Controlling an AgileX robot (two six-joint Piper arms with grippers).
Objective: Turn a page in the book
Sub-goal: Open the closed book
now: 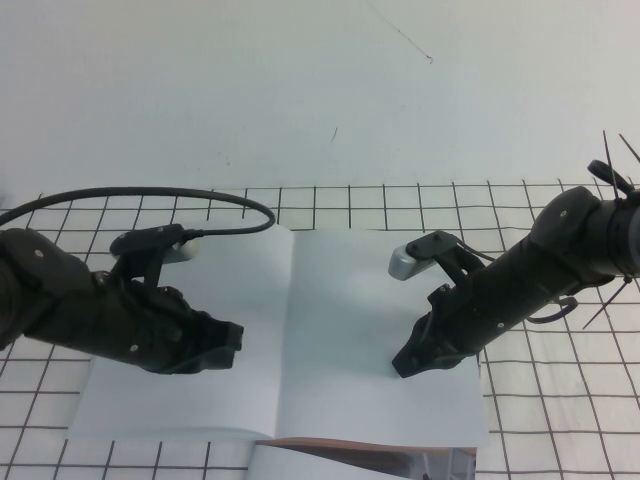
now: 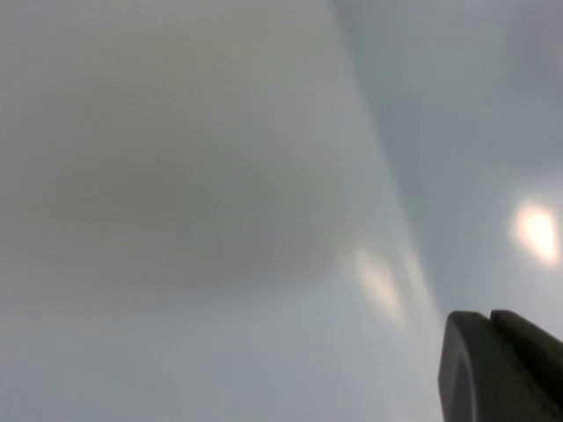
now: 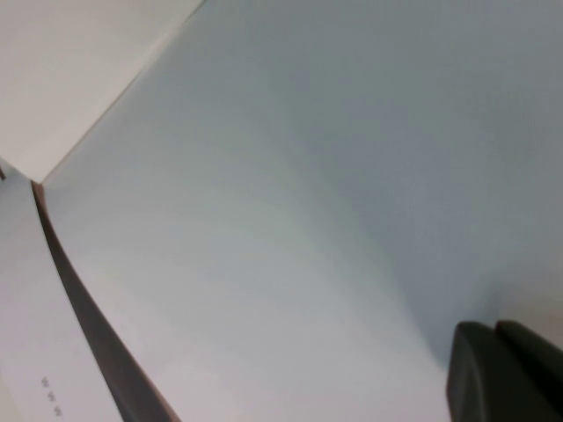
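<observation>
The book lies open on the table, and both facing pages show blank and pale. The page on the right lies flat; no photos show on it. My right gripper is shut, with its tip down on this page near its near right part. In the right wrist view the gripper rests against the pale sheet. My left gripper is shut and moves above the left page. In the left wrist view the gripper hangs above glossy paper.
A second booklet with a tan-brown strip pokes out under the book's near edge; it also shows in the right wrist view. A black-gridded white mat covers the table. A black cable arcs behind the left arm.
</observation>
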